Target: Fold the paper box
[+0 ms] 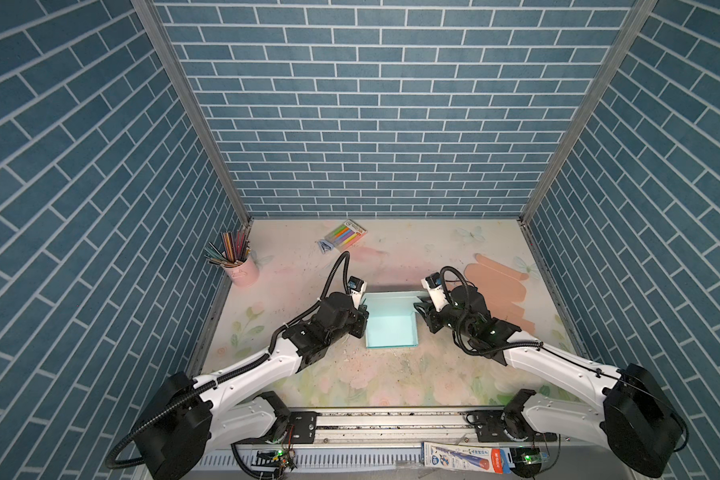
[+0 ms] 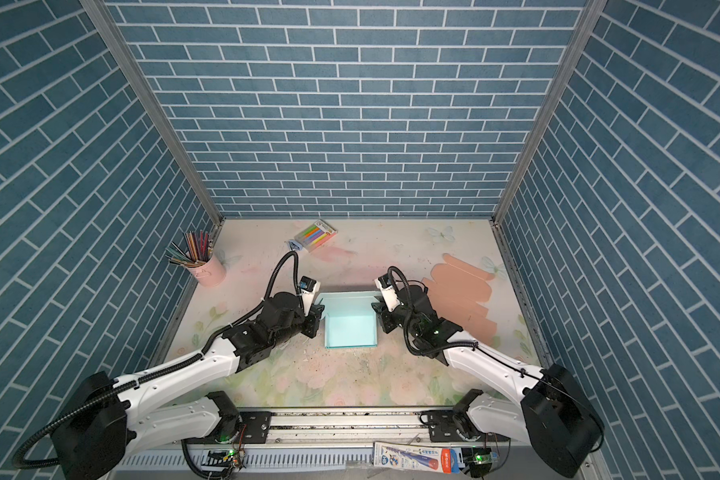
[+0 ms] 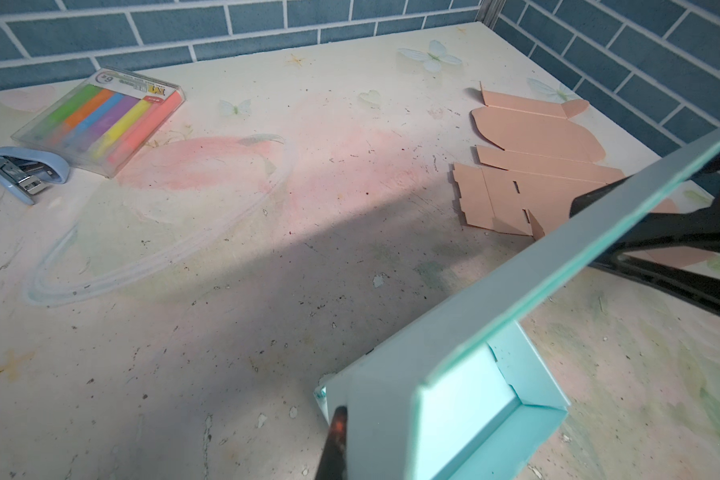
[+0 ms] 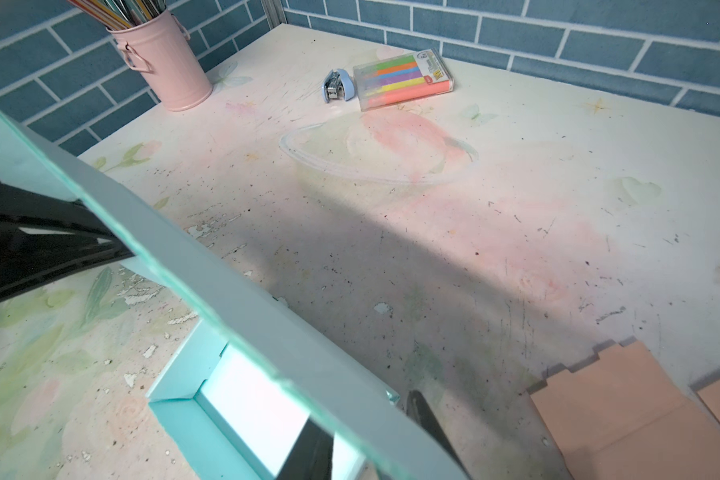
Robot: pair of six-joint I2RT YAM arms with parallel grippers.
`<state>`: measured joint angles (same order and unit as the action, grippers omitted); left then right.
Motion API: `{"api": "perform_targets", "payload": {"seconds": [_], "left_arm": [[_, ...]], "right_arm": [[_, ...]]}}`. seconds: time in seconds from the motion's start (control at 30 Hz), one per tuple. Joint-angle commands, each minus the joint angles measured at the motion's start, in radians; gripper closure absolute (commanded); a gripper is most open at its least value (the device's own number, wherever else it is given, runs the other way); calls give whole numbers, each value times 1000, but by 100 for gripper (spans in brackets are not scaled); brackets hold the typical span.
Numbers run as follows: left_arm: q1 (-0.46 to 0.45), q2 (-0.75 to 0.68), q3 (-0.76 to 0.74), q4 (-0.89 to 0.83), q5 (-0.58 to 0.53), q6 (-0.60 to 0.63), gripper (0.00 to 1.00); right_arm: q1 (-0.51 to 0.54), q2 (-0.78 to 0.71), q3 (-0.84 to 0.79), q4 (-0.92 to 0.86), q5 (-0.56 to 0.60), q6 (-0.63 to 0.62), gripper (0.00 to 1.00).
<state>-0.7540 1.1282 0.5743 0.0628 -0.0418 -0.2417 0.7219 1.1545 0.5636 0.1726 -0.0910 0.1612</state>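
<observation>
The box (image 1: 391, 328) sits on the surface (image 1: 350, 374), lid (image 3: 495, 291) raised. Left tool (image 1: 364, 311) pinches the lid's corner; right tool (image 1: 419, 308) straddles the opposite corner, fingers spread.

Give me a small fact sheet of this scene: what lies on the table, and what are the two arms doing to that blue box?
Setting: floral table, blue brick-pattern walls
Main item: teal paper box, walls up, lid raised at its far edge
Left jaws: shut at the box's far left corner; any grip on the lid is hidden
Right jaws: partly open at the far right corner, one finger on each side of the lid's edge
Also there: flat peach box blank, pink cup of pencils, highlighter pack, blue stapler
</observation>
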Motion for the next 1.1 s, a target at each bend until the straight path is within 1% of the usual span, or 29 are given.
{"api": "perform_targets", "payload": {"seconds": [0.0,0.2,0.43,0.53,0.63,0.93,1.0,1.07], "left_arm": [[6,-4,26,-6,14,18,99],[7,-8,20,4,38,19,98],[8,-8,20,-3,22,13,98],[7,-11,23,-5,18,15,98],[8,-8,27,-6,20,19,99],[8,4,36,-9,25,21,99],[8,3,38,-14,25,24,99],[8,4,39,-17,21,26,99]], "right_arm": [[-13,-18,-13,24,-25,10,70],[-20,-9,6,12,-36,-22,75],[-20,3,28,-52,-20,-44,79],[-20,-2,38,-83,-6,-53,77],[-20,-25,25,-76,0,-59,77],[-20,-21,36,-74,-18,-71,80],[-21,-26,36,-77,-17,-72,78],[-20,-33,36,-80,-8,-72,78]]}}
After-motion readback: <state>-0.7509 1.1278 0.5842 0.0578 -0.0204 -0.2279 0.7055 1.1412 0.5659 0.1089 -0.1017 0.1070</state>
